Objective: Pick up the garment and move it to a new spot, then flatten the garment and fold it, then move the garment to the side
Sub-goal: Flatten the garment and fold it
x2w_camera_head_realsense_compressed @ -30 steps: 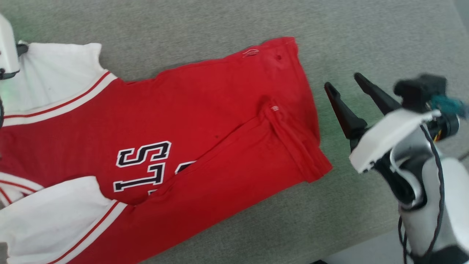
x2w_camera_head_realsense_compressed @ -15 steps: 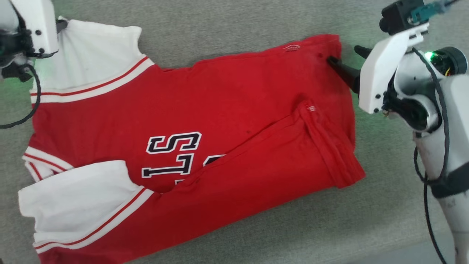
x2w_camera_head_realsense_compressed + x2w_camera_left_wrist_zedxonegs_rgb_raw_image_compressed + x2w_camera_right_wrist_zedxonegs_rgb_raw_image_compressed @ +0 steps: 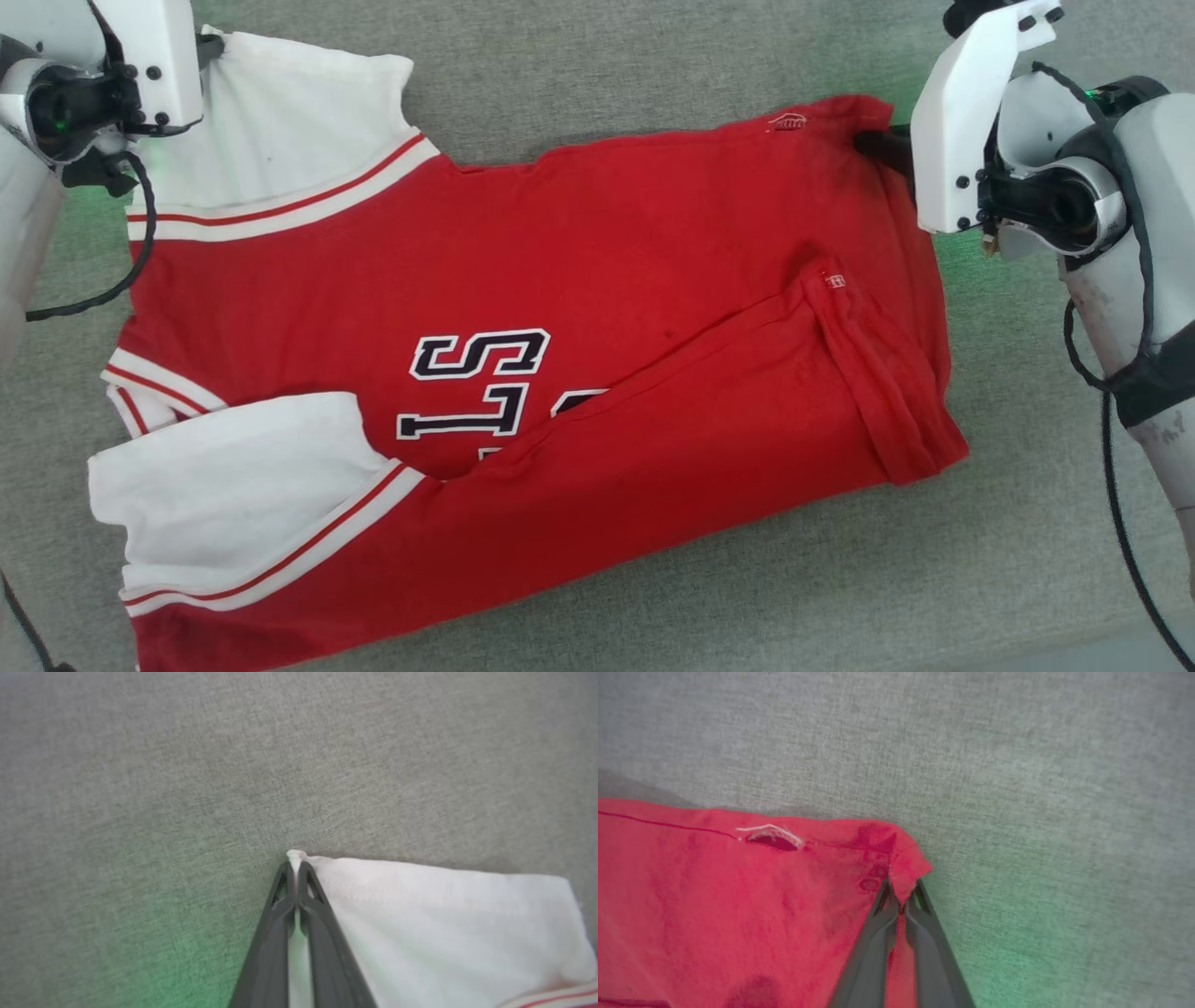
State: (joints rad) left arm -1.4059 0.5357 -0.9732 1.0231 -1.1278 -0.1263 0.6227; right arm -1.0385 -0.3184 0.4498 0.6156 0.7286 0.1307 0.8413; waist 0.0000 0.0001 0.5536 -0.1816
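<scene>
head: grey woven surface (image 3: 653, 56) bare at 12, 6, 3; garment (image 3: 597, 299) red jersey, white sleeves at 9, part-folded; my left claw (image 3: 207, 47) at 10, my right claw (image 3: 882, 149) at 2 | left wrist: clamped on white sleeve corner, sleeve runs to 4 | right wrist: clamped on red hem corner, cloth spreads to 9

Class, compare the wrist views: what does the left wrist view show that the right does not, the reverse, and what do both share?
Left wrist view: the left gripper shut on a corner of the white sleeve of the jersey. Right wrist view: the right gripper shut on a red hem corner beside a white-stitched mark. Both: dark fingers, grey fabric surface, green glow.
</scene>
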